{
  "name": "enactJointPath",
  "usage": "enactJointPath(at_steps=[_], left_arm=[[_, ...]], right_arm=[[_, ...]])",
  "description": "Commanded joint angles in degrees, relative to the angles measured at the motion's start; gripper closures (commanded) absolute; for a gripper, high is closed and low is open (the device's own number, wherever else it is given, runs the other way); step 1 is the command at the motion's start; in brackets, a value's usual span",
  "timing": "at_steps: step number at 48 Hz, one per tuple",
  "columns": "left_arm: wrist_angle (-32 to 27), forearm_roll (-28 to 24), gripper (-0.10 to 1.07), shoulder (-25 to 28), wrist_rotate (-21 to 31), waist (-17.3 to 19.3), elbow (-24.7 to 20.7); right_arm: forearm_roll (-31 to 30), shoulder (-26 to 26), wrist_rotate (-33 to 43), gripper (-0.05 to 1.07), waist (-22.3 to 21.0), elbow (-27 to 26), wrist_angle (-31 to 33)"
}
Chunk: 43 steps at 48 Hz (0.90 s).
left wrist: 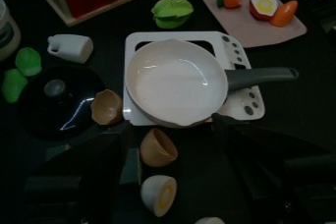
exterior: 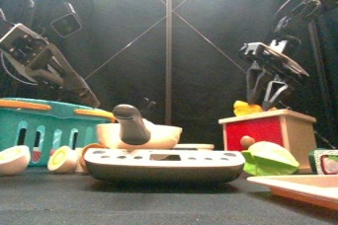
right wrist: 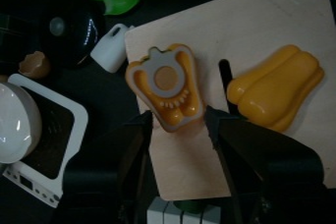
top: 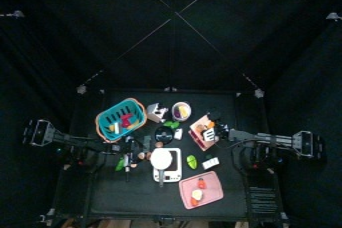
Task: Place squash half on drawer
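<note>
so my right pincer (right wrist: 180, 130) hangs just above the drawer (exterior: 268, 128), its jaws spread to either side of one squash half (right wrist: 168, 85) and closed on nothing. that half lies cut face up on the drawer's pale top, straight ahead of the jaw tips and just beyond them, its long axis running away from me in line with the jaws. a second squash half (right wrist: 277, 85) lies skin up just beside it on the same top, apart from it. i judge the placing is as good as done and the next move is only to lift clear without nudging either piece. my right arm is the near one; my left pincer (exterior: 30, 46) hangs high over the other end of the counter (exterior: 172, 205), near the basket (exterior: 40, 128), and i cannot tell how its jaws stand. count: two squash halves, one drawer, one basket.
</note>
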State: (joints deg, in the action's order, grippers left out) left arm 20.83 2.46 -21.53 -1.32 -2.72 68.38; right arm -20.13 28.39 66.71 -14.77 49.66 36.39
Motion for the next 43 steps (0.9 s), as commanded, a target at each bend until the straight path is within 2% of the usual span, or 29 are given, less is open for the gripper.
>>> enactJointPath(at_steps=[1,43], left_arm=[[0.2,0.1,-0.01,-0.1,0.0,0.1,-0.6],[0.2,0.1,-0.01,-0.1,0.0,0.1,-0.5]], right_arm=[[0.3,0.4,0.1,0.17,-0.1,-0.4,-0.2],[1.1,0.9,-0.2,0.17,1.0,-0.4,-0.2]])
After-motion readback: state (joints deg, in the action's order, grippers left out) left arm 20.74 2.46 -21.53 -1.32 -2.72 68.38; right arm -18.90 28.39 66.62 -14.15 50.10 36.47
